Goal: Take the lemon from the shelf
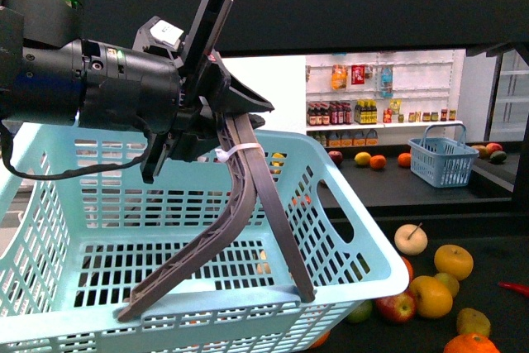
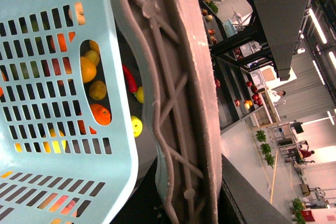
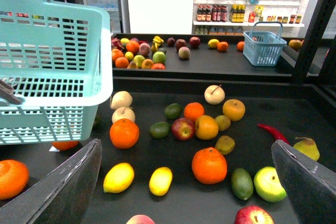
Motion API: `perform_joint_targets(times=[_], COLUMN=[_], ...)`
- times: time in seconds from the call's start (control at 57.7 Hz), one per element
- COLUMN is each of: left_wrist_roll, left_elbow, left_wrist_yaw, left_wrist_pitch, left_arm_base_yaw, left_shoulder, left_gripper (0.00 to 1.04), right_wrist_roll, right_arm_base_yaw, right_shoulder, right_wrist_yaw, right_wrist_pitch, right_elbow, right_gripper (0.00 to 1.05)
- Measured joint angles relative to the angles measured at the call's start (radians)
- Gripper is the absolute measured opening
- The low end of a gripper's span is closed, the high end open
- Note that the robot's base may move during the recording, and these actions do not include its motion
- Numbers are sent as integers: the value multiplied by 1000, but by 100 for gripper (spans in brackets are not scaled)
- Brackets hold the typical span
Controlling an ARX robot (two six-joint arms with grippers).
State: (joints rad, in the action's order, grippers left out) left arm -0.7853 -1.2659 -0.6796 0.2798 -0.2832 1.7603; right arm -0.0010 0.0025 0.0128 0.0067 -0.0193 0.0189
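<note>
Couldn't find lemon [image 3: 160,181] in front view: blocked there by big basket [image 1: 215,310] and L gripper [image 1: 242,49]. Spotted it only in R wrist view, lying on flat black tray of shelf [image 3: 294,119], just beside a rounder yellow fruit [image 3: 118,177], narrow gap, not touching. Couldn't be sure which of the 2 was the true lemon; went w/ the longer oval.

Saw R gripper [image 3: 186,146] only as 2 grey fingers [image 3: 63,187], cut off at frame corners, spread wide apart, nothing held, lemon showing in the gap.

Couldn't tell L gripper's grip. Black fingers looked splayed in a V w/ basket handle [image 1: 281,229] running up into its base, contact spot hidden. Got no help from L wrist view: filled by handle close-up and basket wall, only bits of black fingers shown at the bottom, either side of handle.

Noted around lemon:
- large orange [image 3: 209,164] near
- dark green oval fruit [image 3: 241,183] and pale green round fruit [image 3: 269,184] past that
- 2nd orange [image 3: 124,132], red apple [image 3: 182,128], cream stemmed fruit [image 3: 214,94] and red chilli [image 3: 273,132] further back

Placed basket above tray on L arm's side, apart from lemon. Made out small blue basket [image 3: 264,48] and white wall shelves w/ bottles [image 3: 236,11] far behind.

Materials:
- lemon: smooth, bright yellow skin
- basket: pale turquoise plastic, slotted lattice walls
- handle: grey-brown, trussed ribs, bent, w/ white zip tie [image 1: 240,153]
- tray: matt black
- shelf frame: dark metal
</note>
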Motion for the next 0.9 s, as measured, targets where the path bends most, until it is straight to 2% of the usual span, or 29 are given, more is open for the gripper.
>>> perform_joint_targets(times=[0.069, 0.104, 0.225, 0.312, 0.381, 0.589, 0.901], left_wrist_roll=[3, 3, 5, 6, 5, 6, 10], left_elbow=[-4, -4, -5, -5, -5, -7, -7], left_wrist_yaw=[8, 15, 18, 18, 18, 18, 18], left_wrist_pitch=[-3, -4, -4, -4, -4, -4, -4], left_arm_base_yaw=[-1, -1, 0, 0, 0, -1, 0], left_shoulder=[13, 16, 16, 16, 16, 18, 18], left_gripper=[14, 14, 14, 14, 14, 14, 14], right_wrist_roll=[73, 103, 151, 139, 135, 51, 6], right_arm_base_yaw=[-16, -44, -179, -214, -221, -169, -64], right_shoulder=[102, 209, 711, 1040, 1231, 1777, 2274], right_wrist_yaw=[1, -37, -216, -237, -239, -227, -112], right_wrist_pitch=[-145, -153, 48, 181, 229, 309, 243], right_elbow=[60, 81, 183, 295, 382, 663, 1051], right_gripper=[97, 97, 97, 97, 97, 97, 97])
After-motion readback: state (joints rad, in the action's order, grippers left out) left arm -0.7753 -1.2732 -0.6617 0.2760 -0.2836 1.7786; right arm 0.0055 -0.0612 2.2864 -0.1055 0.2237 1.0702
